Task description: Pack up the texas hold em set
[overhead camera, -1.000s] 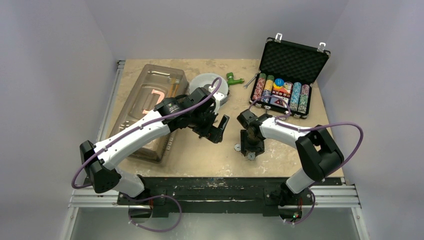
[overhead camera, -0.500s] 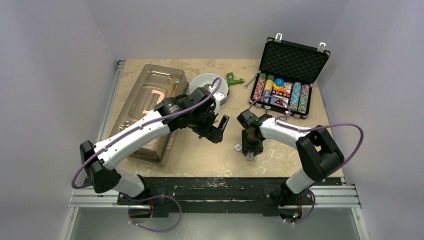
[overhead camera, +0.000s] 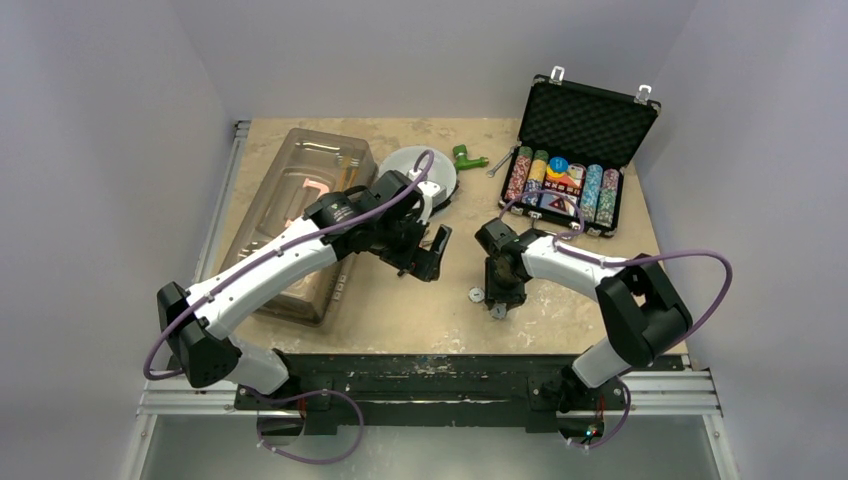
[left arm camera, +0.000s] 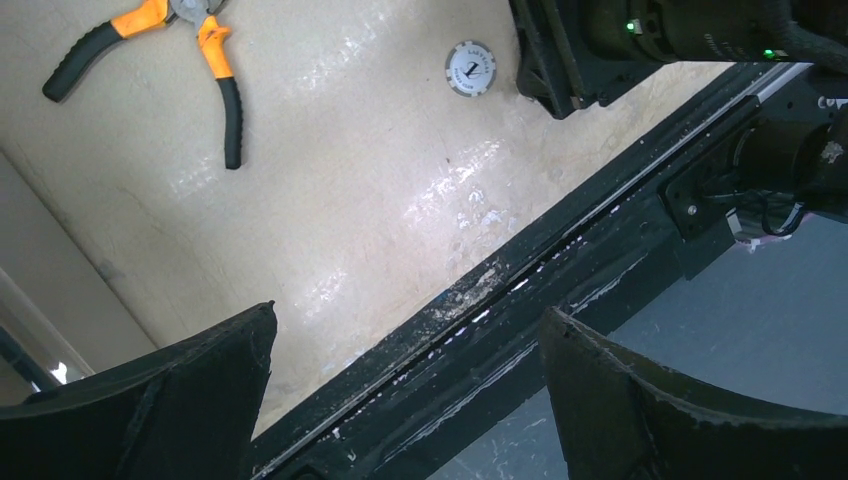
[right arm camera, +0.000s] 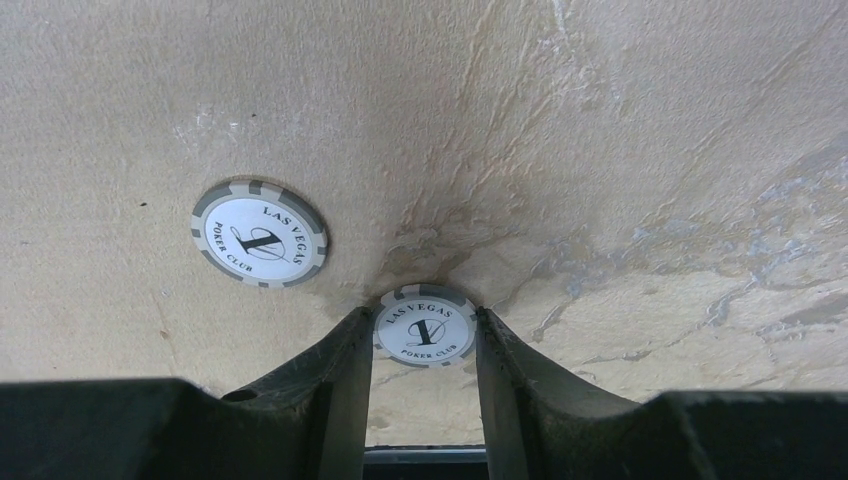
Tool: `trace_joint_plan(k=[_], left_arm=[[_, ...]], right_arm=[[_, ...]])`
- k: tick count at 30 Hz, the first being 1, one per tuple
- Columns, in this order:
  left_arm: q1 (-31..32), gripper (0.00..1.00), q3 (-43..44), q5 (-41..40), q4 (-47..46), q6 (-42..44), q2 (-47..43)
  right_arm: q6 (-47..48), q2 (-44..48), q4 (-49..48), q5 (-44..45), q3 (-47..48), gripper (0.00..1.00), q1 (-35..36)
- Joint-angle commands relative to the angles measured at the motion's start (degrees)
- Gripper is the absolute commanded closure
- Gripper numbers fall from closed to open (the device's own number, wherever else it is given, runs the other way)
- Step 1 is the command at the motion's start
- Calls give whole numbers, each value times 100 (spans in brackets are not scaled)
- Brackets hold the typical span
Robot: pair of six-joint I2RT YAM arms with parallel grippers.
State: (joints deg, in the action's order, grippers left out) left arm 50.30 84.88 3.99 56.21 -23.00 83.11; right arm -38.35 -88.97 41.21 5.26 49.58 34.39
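Clamping right gripper fingers on grey-white poker chip lying flat on table; second chip loose at ten o'clock of it; left gripper fingers spread wide, holding nothing; open briefcase at two o'clock of table, chip rows inside.

Briefcase at the tabletop's far right, bin along the left, spool between — nearer front, a chip inside the right claw, a second chip just beside.

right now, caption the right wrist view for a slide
Right hand pinches a grey chip on the table; a second chip lies apart beside it
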Motion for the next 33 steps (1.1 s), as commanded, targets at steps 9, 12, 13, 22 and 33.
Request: trace_joint_plan(k=[9, 12, 13, 22, 33], left_arm=[[-367, 0, -304, 388, -337, -160, -417], [-406, 0, -342, 407, -350, -169, -449], [-412, 0, -365, 402, -354, -169, -465], [-606, 0, -508, 738, -547, -270, -478], [-653, 0, -686, 220, -649, -315, -959]], right_arm=[[-153, 64, -107, 67, 297, 67, -109], [-131, 62, -50, 94, 402, 68, -134], [-129, 75, -37, 90, 423, 68, -134], [18, -12, 79, -69, 807, 67, -258], [811, 99, -312, -672, 686, 36, 815]])
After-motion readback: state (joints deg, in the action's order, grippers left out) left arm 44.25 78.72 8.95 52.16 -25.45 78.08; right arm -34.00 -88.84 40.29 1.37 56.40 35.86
